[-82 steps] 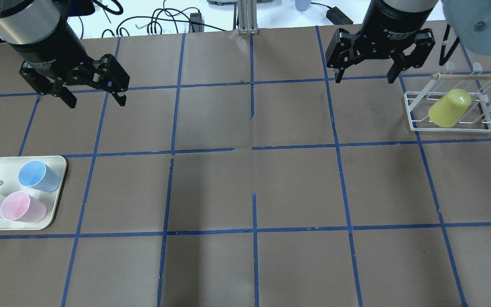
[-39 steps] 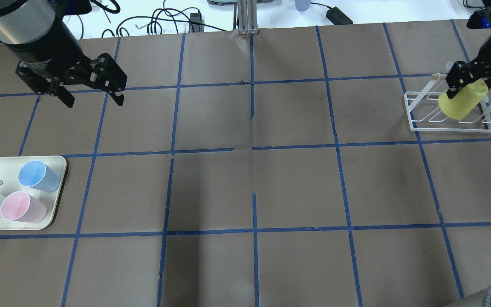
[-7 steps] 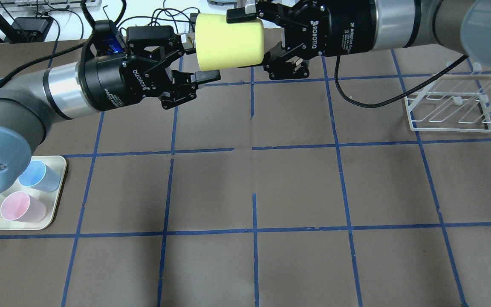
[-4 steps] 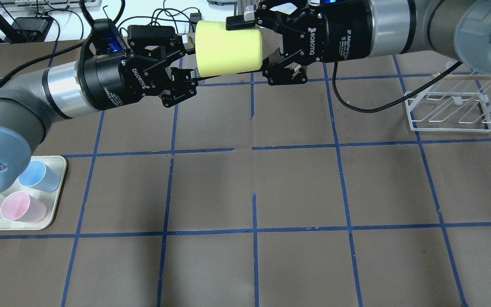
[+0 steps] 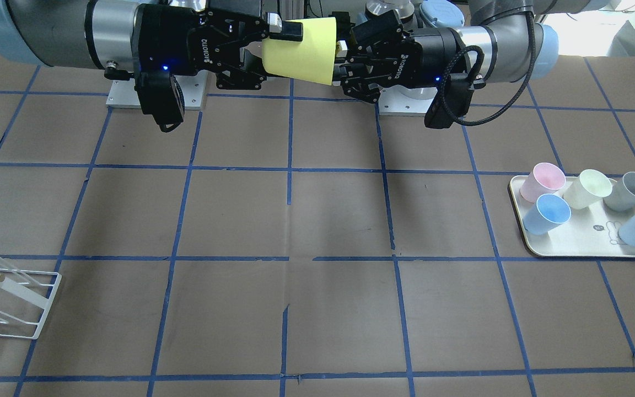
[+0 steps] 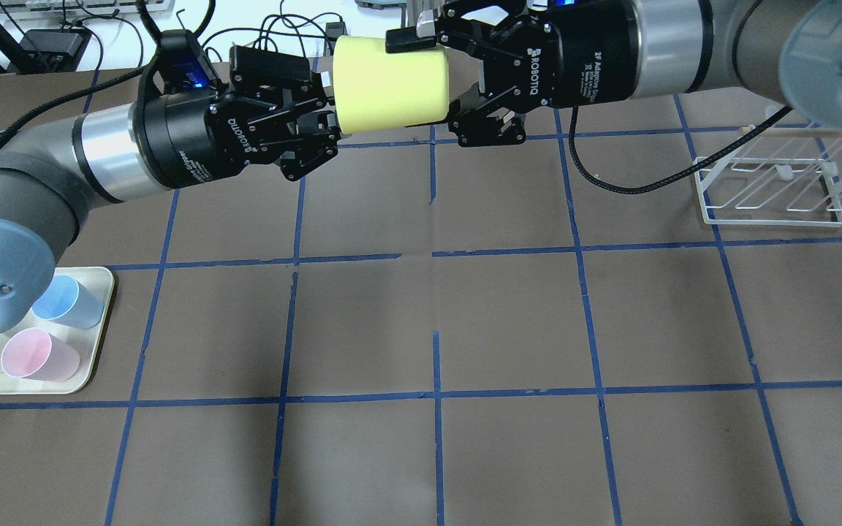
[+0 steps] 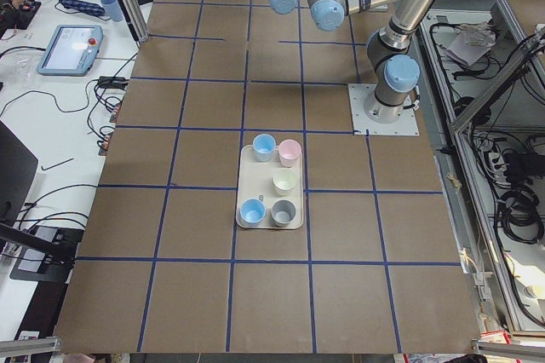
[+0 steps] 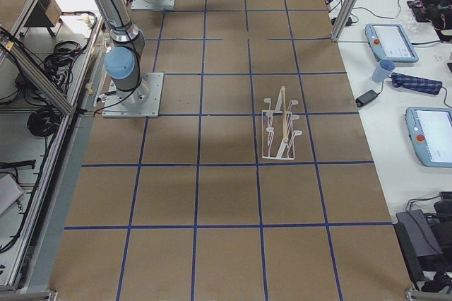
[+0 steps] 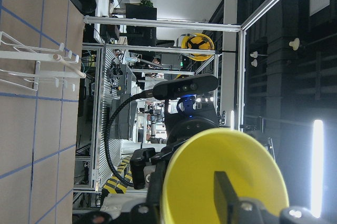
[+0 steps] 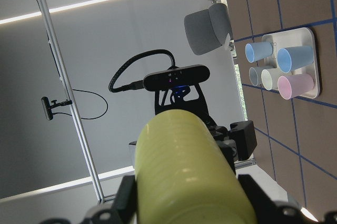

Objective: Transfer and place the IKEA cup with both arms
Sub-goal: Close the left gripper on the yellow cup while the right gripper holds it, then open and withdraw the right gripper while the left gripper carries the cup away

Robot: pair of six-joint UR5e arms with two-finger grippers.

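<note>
The bright yellow IKEA cup hangs on its side in the air over the far middle of the table, held between both arms; it also shows in the front view. My right gripper is shut on its closed end, one finger across the top. My left gripper is closing on the open rim. In the left wrist view one finger sits inside the cup's mouth. The right wrist view shows the cup's side between its fingers.
An empty white wire rack stands at the right. A cream tray at the left holds pink, pale cream, grey and two light blue cups. Cables lie beyond the table's far edge.
My right gripper took the yellow cup off the rack and carried it to the middle. In the last second my left gripper's fingers have been closing on the cup's rim.
</note>
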